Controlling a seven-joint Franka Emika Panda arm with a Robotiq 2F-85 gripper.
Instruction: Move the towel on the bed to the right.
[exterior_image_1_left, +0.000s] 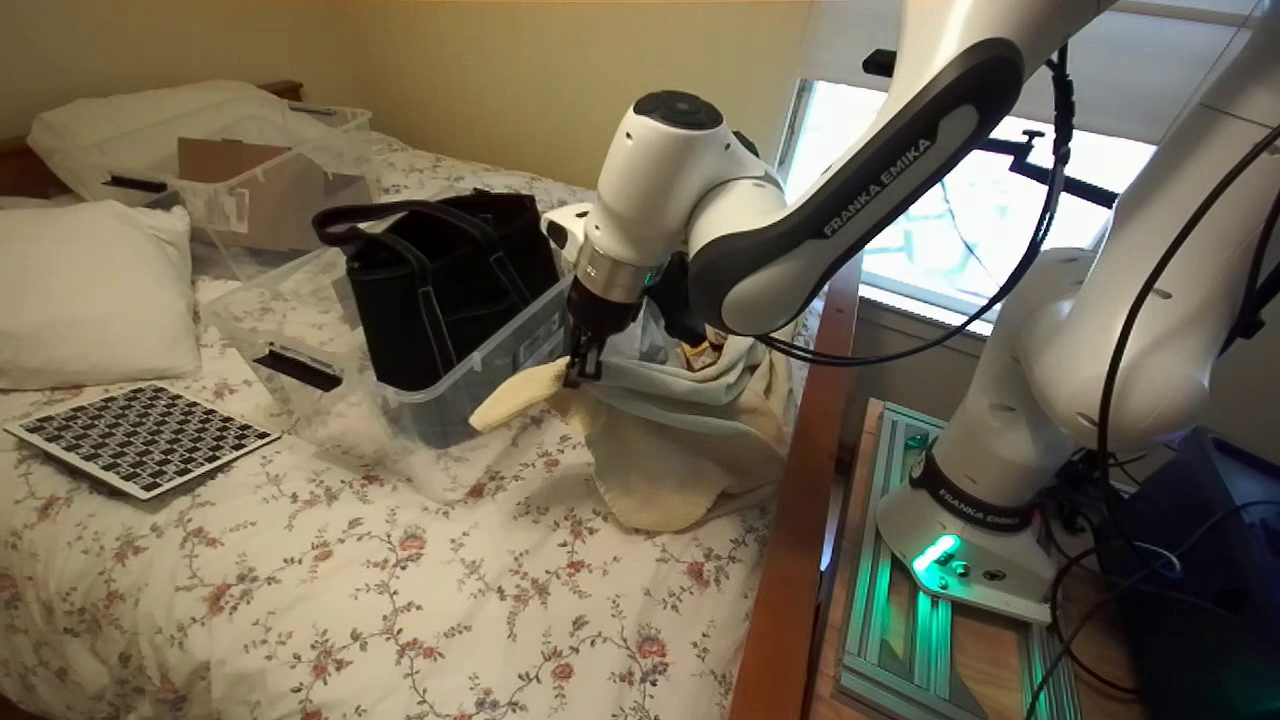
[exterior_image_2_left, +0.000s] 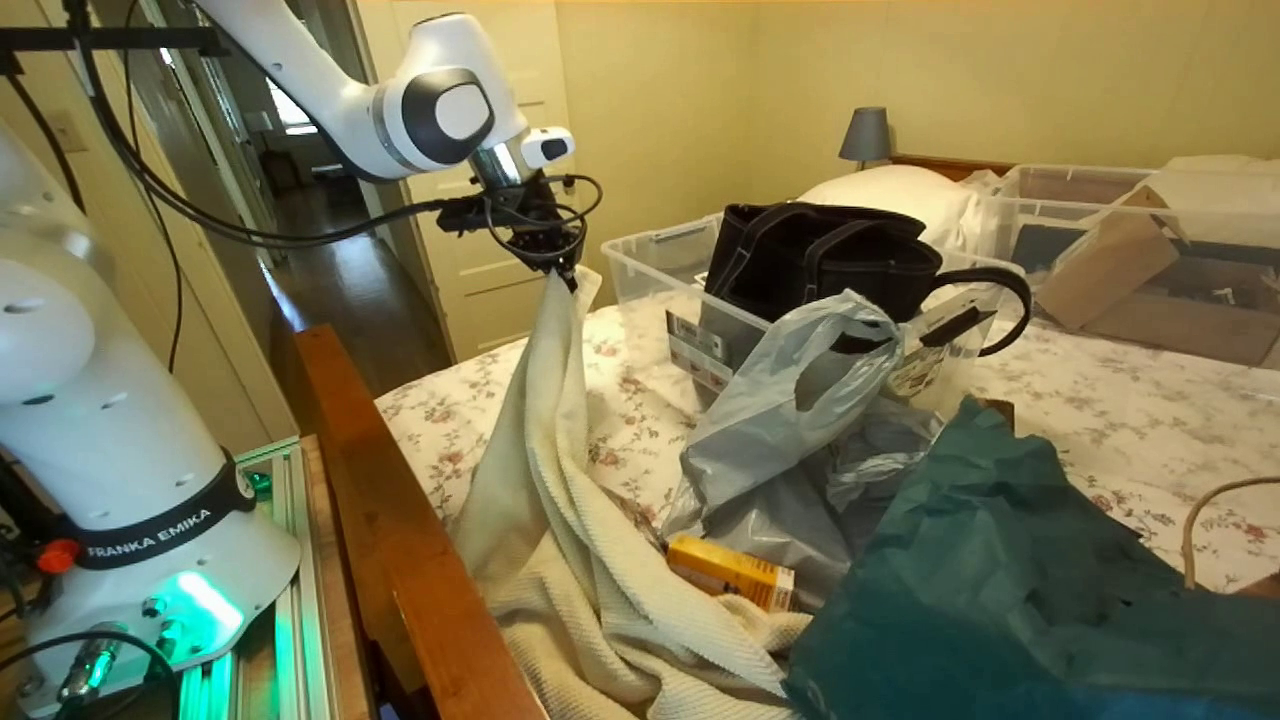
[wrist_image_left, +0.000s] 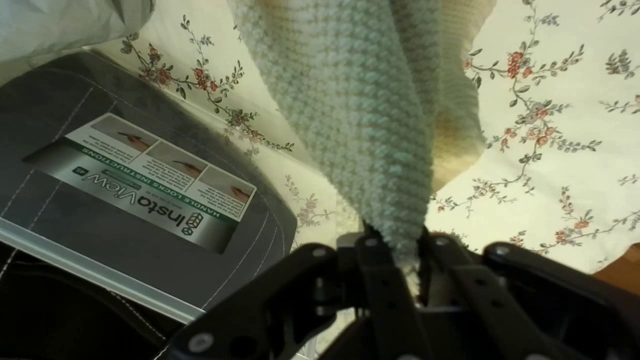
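The fingers (wrist_image_left: 387, 292) stood close together, pinching a gathered bit of the towel (wrist_image_left: 360, 100), with nothing else seen between them. In the wrist view the towel ran from their tips toward 12 o'clock, widening as it went, and the tub (wrist_image_left: 100, 274) lay toward 9 o'clock. In an exterior view a short flap stuck out from the fingers toward 8 o'clock, while the larger part draped toward 4 o'clock, beside the rail (exterior_image_1_left: 790, 580). The tote (exterior_image_1_left: 400, 330) sat in the tub. The fingers were up off the bed (exterior_image_1_left: 450, 600), but the towel's lower folds lay on it. From the fingers in an exterior view, those folds were toward 6 o'clock, the plastic bag (exterior_image_2_left: 760, 440) toward 4 and the yellow box (exterior_image_2_left: 730, 572) toward 5. Whether the yellow box touched the towel, I could not tell.
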